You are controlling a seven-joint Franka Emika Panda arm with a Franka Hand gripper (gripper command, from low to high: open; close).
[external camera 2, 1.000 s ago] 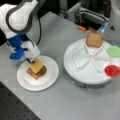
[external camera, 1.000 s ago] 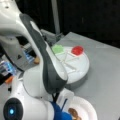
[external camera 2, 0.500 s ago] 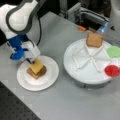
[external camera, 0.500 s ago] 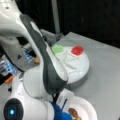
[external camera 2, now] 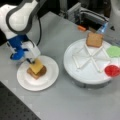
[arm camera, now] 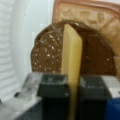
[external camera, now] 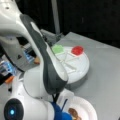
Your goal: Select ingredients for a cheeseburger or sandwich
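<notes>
Glossy white arm (external camera 2: 18,15) with rounded shells and dark grey joint bands; a black cable (external camera 2: 39,30) runs down to the blue wrist block. Gripper (arm camera: 73,90): white body, two black, square-edged fingers (arm camera: 53,92). Round wrist joint bears a blue light (external camera: 12,112).

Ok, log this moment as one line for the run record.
claw: shut on cheese square | cheese: edge-on above patty, over bread slice on white plate | second bread slice: on divided tray
</notes>
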